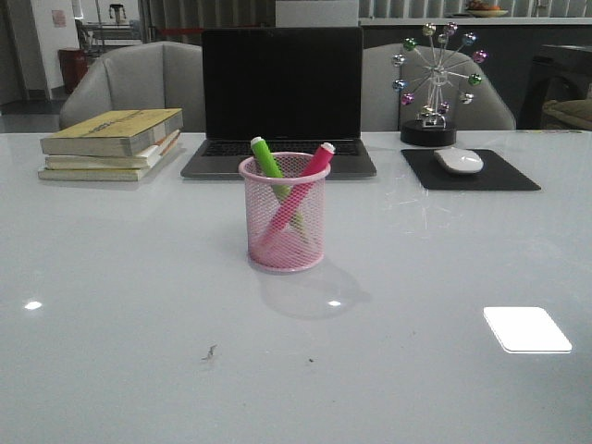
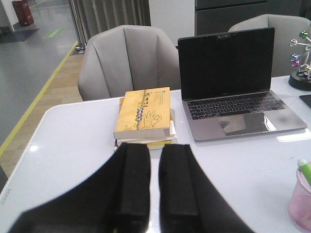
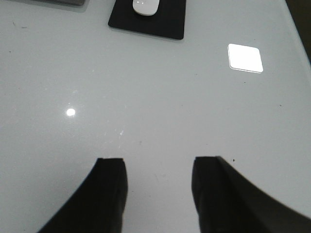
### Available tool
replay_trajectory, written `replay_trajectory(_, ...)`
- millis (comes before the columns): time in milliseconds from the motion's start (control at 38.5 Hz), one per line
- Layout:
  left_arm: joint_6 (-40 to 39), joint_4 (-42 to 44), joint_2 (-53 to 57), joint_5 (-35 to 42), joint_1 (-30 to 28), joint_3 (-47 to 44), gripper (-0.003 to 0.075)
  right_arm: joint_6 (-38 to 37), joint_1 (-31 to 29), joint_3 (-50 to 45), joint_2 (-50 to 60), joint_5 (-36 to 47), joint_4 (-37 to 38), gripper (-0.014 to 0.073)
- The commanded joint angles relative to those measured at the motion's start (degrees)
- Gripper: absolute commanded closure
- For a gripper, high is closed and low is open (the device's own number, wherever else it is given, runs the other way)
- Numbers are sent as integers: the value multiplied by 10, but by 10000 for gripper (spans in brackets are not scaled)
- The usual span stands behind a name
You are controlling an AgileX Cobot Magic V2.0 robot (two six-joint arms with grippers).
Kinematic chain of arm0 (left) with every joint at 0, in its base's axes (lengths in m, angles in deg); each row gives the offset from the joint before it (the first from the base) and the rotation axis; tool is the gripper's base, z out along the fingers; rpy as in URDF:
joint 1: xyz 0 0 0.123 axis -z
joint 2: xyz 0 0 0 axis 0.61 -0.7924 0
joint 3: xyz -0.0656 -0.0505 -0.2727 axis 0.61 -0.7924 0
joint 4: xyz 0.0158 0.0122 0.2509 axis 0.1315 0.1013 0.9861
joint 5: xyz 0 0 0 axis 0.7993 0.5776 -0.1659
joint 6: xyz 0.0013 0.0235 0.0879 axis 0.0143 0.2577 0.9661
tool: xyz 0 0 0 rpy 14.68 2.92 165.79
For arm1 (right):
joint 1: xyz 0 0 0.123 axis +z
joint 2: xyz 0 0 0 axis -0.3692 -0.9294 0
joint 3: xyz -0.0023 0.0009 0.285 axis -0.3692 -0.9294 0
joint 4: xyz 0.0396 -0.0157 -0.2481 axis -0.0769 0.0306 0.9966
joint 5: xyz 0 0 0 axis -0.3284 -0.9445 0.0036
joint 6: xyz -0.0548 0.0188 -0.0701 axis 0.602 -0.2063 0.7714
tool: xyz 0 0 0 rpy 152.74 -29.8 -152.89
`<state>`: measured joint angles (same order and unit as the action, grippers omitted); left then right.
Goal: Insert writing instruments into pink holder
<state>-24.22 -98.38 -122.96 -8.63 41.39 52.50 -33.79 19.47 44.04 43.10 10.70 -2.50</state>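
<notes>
Both grippers hanging empty, neither arm showing in the front view.

Left gripper (image 2: 154,187) hovering above the white tabletop (image 2: 73,145) over the left side of the scene, black fingers (image 2: 132,184) standing nearly together with only a thin slit between them, gripping nothing, facing toward the far edge. Right gripper (image 3: 158,194) hovering over the right side, fingers (image 3: 109,194) spreading wide apart with bare surface showing between them, holding nothing, tilting downward and toward the far right. Touching nothing with either pair of fingers; wrists and upper arm links lying out of frame in every view.
</notes>
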Motion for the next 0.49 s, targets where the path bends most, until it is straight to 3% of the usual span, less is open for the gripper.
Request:
replay_trajectory(0, -2, -16, 32, 41, 0, -14, 577, 3, -3, 14, 4, 43, 3, 159)
replay_trajectory(468, -2, -35, 124, 37, 0, -98, 628, 3, -3, 14, 4, 43, 3, 159)
